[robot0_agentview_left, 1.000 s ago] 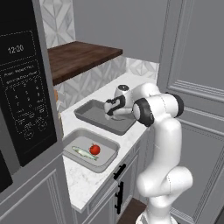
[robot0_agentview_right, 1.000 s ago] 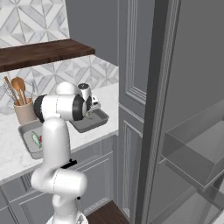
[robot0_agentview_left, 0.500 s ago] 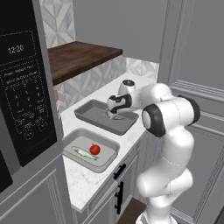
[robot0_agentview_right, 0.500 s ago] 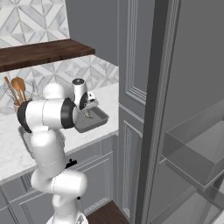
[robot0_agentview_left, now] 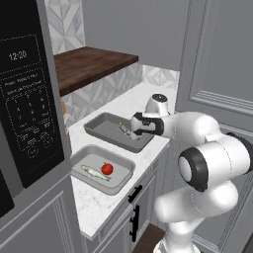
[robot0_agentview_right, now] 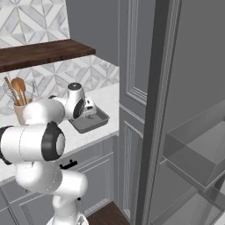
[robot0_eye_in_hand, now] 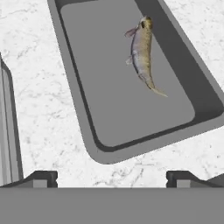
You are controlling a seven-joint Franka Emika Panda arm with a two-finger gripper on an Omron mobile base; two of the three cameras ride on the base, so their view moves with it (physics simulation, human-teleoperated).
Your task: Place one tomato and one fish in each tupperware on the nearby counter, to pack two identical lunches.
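Two grey tupperware trays sit side by side on the white counter (robot0_agentview_left: 96, 207). In the far tupperware (robot0_agentview_left: 106, 127) a fish (robot0_eye_in_hand: 142, 48) lies alone by one long wall. The near tupperware (robot0_agentview_left: 84, 157) holds a red tomato (robot0_agentview_left: 106, 169) and a second fish (robot0_agentview_left: 94, 173). My gripper (robot0_agentview_left: 132, 129) hovers open and empty just above the far tray's front end. Its dark fingertips (robot0_eye_in_hand: 41, 178) stand wide apart over the marble beside the tray's rounded corner, well clear of the fish. From the right base view the gripper (robot0_agentview_right: 90, 112) hangs over the same tray (robot0_agentview_right: 99, 122).
A black microwave (robot0_agentview_left: 24, 99) stands close on the left, and a dark wooden shelf (robot0_agentview_left: 89, 64) overhangs the back of the counter. A crock of wooden utensils (robot0_agentview_right: 19, 112) sits by the tiled wall. Tall grey cabinet doors (robot0_agentview_left: 217, 74) rise to the right.
The jaws have spread wider. The arm's elbow has swung round to the right, while the hand stays over the far tray. The fish lies free in that tray.
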